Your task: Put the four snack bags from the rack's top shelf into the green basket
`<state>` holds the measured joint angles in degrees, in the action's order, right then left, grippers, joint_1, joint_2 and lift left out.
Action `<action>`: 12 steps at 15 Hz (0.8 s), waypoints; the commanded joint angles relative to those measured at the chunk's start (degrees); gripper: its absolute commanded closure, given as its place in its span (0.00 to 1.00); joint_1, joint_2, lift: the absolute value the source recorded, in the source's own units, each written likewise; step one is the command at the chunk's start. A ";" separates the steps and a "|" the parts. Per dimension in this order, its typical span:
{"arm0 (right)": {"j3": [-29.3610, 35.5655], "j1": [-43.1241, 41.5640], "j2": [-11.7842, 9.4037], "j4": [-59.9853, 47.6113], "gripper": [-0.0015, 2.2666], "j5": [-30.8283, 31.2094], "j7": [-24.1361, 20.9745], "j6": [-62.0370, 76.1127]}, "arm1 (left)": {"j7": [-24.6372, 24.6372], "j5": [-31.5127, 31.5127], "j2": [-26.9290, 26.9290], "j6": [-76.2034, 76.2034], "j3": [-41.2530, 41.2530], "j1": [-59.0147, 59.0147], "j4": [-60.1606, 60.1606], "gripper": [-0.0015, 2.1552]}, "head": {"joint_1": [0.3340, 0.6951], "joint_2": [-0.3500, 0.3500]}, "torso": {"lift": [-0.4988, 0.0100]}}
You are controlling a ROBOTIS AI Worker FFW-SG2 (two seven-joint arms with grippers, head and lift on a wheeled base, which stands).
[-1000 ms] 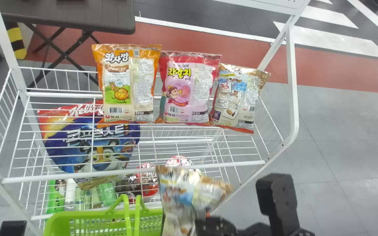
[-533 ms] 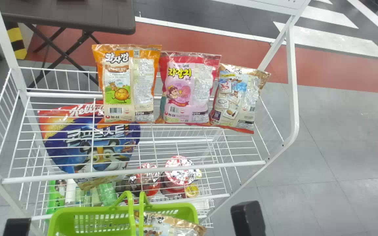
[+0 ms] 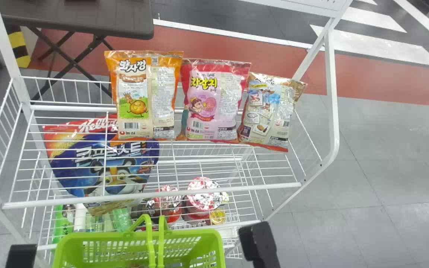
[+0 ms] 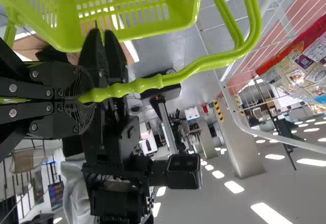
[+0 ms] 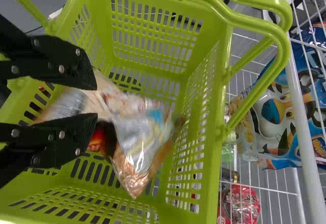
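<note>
One of the four snack bags looks delivered, or as good as, and three are left. The beige snack bag with blue print (image 5: 145, 132) is inside the green plastic basket (image 3: 184, 238), tilted, with one corner toward the basket's slotted wall. The right gripper (image 5: 96, 102) is over the basket with its two fingers parted. The bag lies beyond their tips and shows through the gap between them; whether it brushes either finger I cannot tell. I judge it released, with the placing all but finished.

The left gripper (image 4: 85, 99) is clenched on the basket's green handle (image 4: 137, 85), which seems to be there to steady the basket.

Still to fetch, standing in a row on the top shelf of the white wire rack (image 3: 155, 194), are the orange snack bag (image 3: 145, 98), the pink snack bag with a red top edge (image 3: 214, 100) in the middle, and the beige and brown snack bag (image 3: 266, 111), which leans a little at the right end. All three are well apart from the right gripper, farther forward, past the rack's front rail. The next move probably calls for lifting that gripper clear of the basket rim and handle, then reaching forward to the shelf; the right-end bag seems the handiest. A low exit could snag the loose wrapper or knock the handle.
</note>
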<state>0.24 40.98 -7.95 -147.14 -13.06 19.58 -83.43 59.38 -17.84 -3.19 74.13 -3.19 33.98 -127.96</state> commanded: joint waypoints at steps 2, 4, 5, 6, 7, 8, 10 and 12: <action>1.60 -0.11 0.12 0.01 0.03 0.23 -0.33 14.21 | -0.05 0.00 0.12 0.01 -0.06 -0.32 0.25 0.99 | 1.00 0.00 | 0.98; 0.64 -2.75 0.74 5.02 0.03 0.40 -2.53 32.31 | -0.31 0.00 0.12 0.01 -0.24 -0.41 0.25 0.99 | 1.00 0.00 | 0.98; -1.30 -5.56 0.92 8.80 0.03 1.02 -5.25 40.58 | -0.40 0.09 0.12 -0.17 -0.32 -0.50 0.43 0.99 | 1.00 0.00 | 0.98; -4.02 -8.81 1.00 13.02 0.03 2.77 -8.24 48.84 | -0.58 0.09 0.12 0.01 -0.41 -0.67 0.69 0.99 | 1.00 0.00 | 0.98; -6.92 -11.62 1.18 16.97 0.03 5.06 -11.93 57.27 | -0.67 0.09 0.03 0.01 -0.50 -0.94 0.87 0.99 | 1.00 0.00 | 0.98; -10.35 -15.31 1.71 20.93 0.03 8.05 -15.36 62.20 | -0.75 0.17 -0.15 0.01 -0.76 -1.29 0.95 0.99 | 1.00 0.00 | 0.98; -16.41 -24.37 3.03 28.92 0.03 11.04 -22.39 62.72 | -0.75 0.26 -0.32 0.01 -0.94 -1.64 1.57 0.99 | 1.00 0.08 | 0.98; -19.49 -31.49 7.07 37.45 0.04 13.94 -25.82 65.54 | -0.40 0.17 -0.41 0.01 -0.85 -1.90 2.36 0.99 | 1.00 0.16 | 0.98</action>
<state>-16.90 14.75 -3.74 -115.88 -1.29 -5.38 -19.61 58.82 -17.62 -3.54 74.15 -4.11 32.27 -126.18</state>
